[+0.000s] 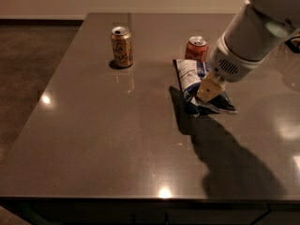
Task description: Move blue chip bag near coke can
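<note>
Two risks stand out. The gripper (208, 89), low over the right of the table (103, 139), is letting go of the near end of the blue chip bag (189, 75), whose far end lies just beside the coke can (197, 48). A push farther could tip the can, and the crinkly foil might slip or cling on release. The orange-gold can (122, 47) stands well apart, far left

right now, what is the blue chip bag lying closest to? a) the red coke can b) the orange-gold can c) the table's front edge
A: the blue chip bag lies just in front of the coke can, with the tool down at the bag's near end; the orange-gold can stands well apart.
</note>
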